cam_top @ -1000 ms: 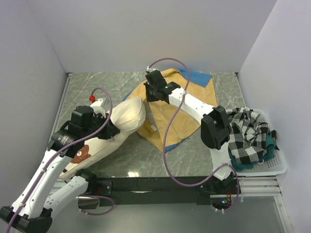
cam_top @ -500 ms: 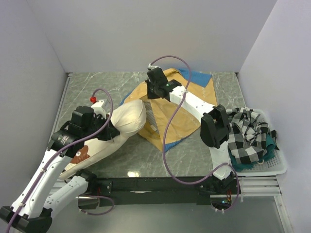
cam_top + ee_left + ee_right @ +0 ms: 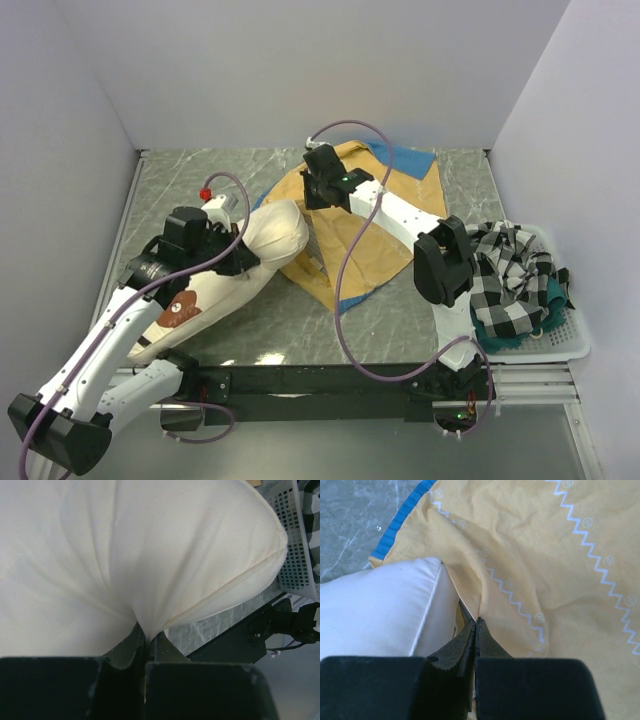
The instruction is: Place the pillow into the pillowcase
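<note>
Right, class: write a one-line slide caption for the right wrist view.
Right gripper pinching the edge of the yellow zigzag pillowcase, beside a corner of the cream pillow.

One of each soft thing, two of the machines.
One cream pillow [image 3: 270, 235], one yellow zigzag pillowcase [image 3: 375, 262], one white perforated basket [image 3: 560, 345], one black-and-white checked cloth [image 3: 510, 275], one teal cloth [image 3: 555, 290], and two robot arms: left arm [image 3: 95, 355], right arm [image 3: 400, 215].

Marbled grey-green desk [image 3: 170, 180] spreads beneath the right gripper [image 3: 474, 625]. Plain pale walls [image 3: 300, 70] close in beyond it and on both sides. Off to its right, a white perforated basket [image 3: 570, 345] holds checked cloth [image 3: 510, 275]. Soft, even light throughout.
</note>
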Robot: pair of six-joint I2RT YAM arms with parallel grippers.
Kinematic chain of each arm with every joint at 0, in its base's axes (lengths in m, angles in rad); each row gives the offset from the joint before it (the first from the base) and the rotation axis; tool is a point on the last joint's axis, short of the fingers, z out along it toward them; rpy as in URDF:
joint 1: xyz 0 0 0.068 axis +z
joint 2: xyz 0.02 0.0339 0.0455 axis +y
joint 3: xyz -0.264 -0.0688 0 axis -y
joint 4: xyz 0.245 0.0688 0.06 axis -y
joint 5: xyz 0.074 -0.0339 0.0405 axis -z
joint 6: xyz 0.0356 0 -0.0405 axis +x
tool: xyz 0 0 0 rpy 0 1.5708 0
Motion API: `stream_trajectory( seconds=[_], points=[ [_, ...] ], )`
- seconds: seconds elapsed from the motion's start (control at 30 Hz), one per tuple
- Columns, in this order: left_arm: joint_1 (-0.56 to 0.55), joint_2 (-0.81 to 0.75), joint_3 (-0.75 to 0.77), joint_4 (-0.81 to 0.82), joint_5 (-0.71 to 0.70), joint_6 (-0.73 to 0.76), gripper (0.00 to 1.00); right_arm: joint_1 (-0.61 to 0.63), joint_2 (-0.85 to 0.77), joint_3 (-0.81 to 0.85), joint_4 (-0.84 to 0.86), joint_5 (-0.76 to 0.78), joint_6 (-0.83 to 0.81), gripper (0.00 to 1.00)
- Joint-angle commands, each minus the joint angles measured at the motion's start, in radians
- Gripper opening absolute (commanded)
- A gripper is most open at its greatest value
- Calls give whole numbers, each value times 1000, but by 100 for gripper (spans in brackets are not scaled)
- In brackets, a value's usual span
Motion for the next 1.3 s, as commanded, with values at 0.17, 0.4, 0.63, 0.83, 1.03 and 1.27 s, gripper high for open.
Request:
stream_trajectory(
  seconds=[0.17,0.4,0.63,0.83,1.03,1.27],
  points=[
    [-10,-75,-43,113,71,-39,1,-7,-89,-3,39,13,15,0],
    [-14,-123,-69,103,68,-58,1,-8,-101,1,51,8,23,0],
    [-22,-161,-109,98,87,-82,1,-11,-89,21,42,36,26,0],
    [-22,-169,-124,130,33,-105,1,-13,-110,-8,57,13,33,0],
    [-28,-89,-137,280,32,-107,1,-14,-193,-74,82,13,14,0],
    [-53,-37,-134,415,-62,-102,1,-10,-251,-111,68,-10,-8,0]
  ],
)
